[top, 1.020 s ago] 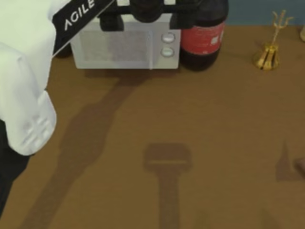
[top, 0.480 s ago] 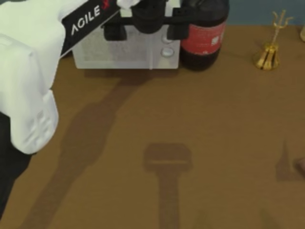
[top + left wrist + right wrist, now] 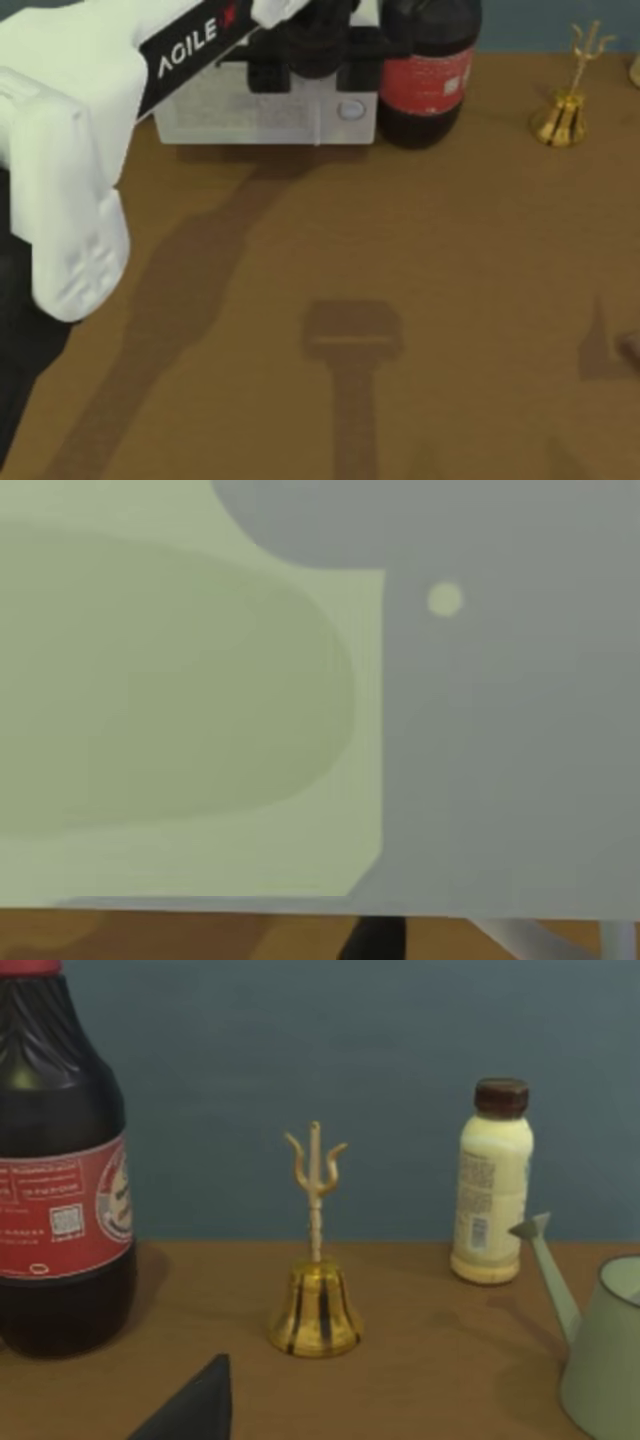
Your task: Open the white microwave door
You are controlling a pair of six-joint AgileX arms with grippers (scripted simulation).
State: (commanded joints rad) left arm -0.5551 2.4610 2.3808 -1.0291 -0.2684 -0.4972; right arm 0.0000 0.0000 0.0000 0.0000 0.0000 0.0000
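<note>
Now, left gripper point(image 3: 318, 45): it is held over the top front of the white microwave point(image 3: 265, 105), at the far side of the table point(image 3: 400, 260). How wide its fingers are spread cannot be told.
Left wrist view: it is filled by a pale cream patch and a grey patch very close up. Only one dark fingertip is seen in it, at the bottom edge.
Door point(image 3: 240, 108): it is seen flat against the front of the microwave in the top view. No gap is seen there, so it is judged to be shut.
Knob point(image 3: 349, 110): one round silver knob is seen on the panel beside the door. The other is hidden by the arm.
What is done: the arm is brought up to the microwave.
What is left: the door has yet to be gripped and swung out, as far as can be judged.
Dark bottle point(image 3: 428, 70): it is stood just beside the microwave, on its right.
Gold bell point(image 3: 563, 112): it is stood well apart, near the right edge.
Right arm: it is parked off to the right. Only a dark tip of it point(image 3: 195, 1405) is seen in its own wrist view.
</note>
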